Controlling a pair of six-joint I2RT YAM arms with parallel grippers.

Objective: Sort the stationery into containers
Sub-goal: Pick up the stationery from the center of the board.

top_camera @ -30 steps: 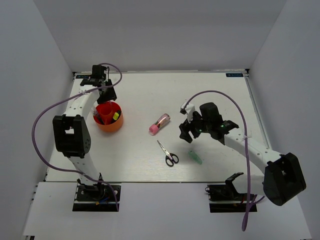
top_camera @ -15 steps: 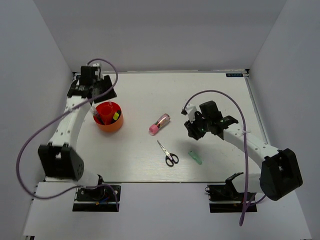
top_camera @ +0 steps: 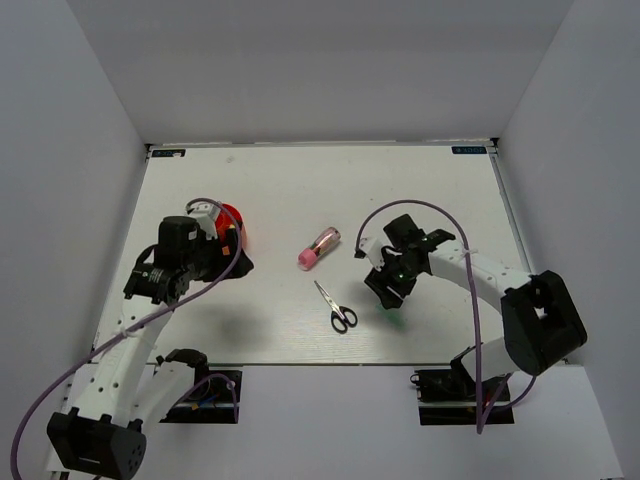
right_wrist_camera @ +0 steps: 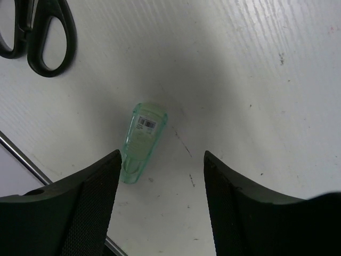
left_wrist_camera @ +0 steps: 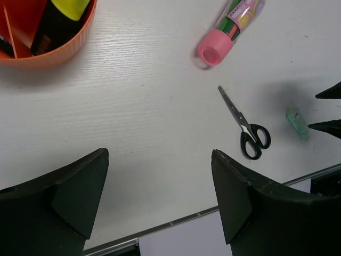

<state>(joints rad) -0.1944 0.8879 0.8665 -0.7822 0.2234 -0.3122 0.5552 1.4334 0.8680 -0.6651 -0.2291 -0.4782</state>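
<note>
The red-orange pot [top_camera: 230, 214] stands at the table's left, half hidden behind my left arm. It also shows in the left wrist view [left_wrist_camera: 50, 50], with a yellow-capped highlighter [left_wrist_camera: 63, 15] in it. My left gripper [top_camera: 232, 262] [left_wrist_camera: 160, 160] is open and empty, above the table just near-right of the pot. The pink tube [top_camera: 319, 247] [left_wrist_camera: 230, 29] and the black-handled scissors [top_camera: 338, 309] [left_wrist_camera: 246, 128] lie mid-table. My right gripper [top_camera: 389, 290] [right_wrist_camera: 162, 160] is open, low over the pale-green capsule [right_wrist_camera: 141, 140] [left_wrist_camera: 297, 122], which lies beside its left finger [right_wrist_camera: 93, 202].
The table's near edge with its metal strip [left_wrist_camera: 186, 217] [right_wrist_camera: 21, 160] runs close to both grippers. The scissors' handles [right_wrist_camera: 40, 40] lie just left of the right gripper. White walls close in the table's left, right and far sides.
My left arm has swung back from beyond the pot towards the near side. My right gripper has moved nearer and down over the pale-green capsule.
</note>
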